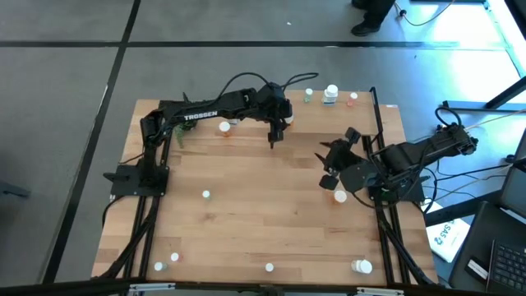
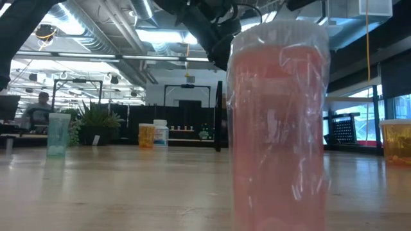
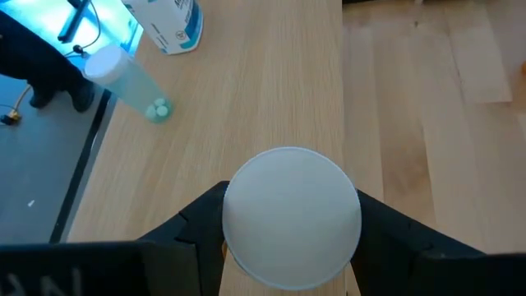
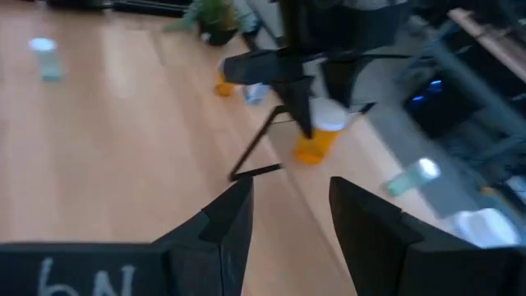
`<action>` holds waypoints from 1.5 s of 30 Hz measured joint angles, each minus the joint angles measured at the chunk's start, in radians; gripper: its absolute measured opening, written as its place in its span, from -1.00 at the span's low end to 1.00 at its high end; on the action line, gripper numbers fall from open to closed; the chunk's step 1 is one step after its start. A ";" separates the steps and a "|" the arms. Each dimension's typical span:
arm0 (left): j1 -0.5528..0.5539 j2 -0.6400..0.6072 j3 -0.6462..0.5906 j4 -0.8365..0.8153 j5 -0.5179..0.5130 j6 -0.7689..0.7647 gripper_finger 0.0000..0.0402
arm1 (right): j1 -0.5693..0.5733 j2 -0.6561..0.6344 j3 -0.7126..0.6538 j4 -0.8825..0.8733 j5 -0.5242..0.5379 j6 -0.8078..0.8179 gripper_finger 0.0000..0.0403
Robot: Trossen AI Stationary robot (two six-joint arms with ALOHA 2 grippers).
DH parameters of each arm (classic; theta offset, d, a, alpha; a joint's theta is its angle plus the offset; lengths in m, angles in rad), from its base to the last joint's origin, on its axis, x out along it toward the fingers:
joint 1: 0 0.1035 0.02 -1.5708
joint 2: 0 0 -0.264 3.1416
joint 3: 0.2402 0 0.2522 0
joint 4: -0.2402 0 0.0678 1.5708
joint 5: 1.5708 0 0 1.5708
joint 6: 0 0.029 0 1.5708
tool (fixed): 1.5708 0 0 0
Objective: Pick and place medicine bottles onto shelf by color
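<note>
Left tool (image 3: 289, 247): gripping a white-capped orange bottle (image 3: 292, 217) between its fingers, hanging over the shelf (image 3: 246, 99) at the counter's far side.
Right tool (image 4: 289, 215): hovering released above the counter (image 1: 263, 214), holding nothing.
Other bottles: a green one (image 3: 123, 76) standing upright on the shelf; more standing scattered across the counter.

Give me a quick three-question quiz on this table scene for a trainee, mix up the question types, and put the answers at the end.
1. True or false: the right gripper is gripping a bottle.
2. The left gripper is shut on the held bottle. What colour is its body? A green, B orange, C white.
3. Fill in: the bottle nearest the low camera has a ___ body.
Key: 1 false, its fingers are apart with nothing between them; 2 B; 3 pink.
</note>
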 joint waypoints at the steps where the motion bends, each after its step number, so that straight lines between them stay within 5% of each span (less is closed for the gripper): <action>1: 0.000 0.000 0.000 -0.001 0.000 0.000 -0.08 | -0.001 0.002 0.000 0.000 0.020 0.000 -0.19; 14: 0.000 0.000 0.000 -0.002 -0.001 -0.001 -0.07 | -0.001 0.002 0.000 0.001 0.031 0.001 -0.19; 33: 0.000 0.000 0.000 -0.002 -0.002 -0.001 -0.06 | -0.001 0.002 0.000 0.010 -0.204 -0.003 -0.19; 45: 0.000 0.000 0.000 -0.002 -0.002 0.000 -0.06 | -0.001 0.002 0.000 0.010 -0.205 -0.004 -0.19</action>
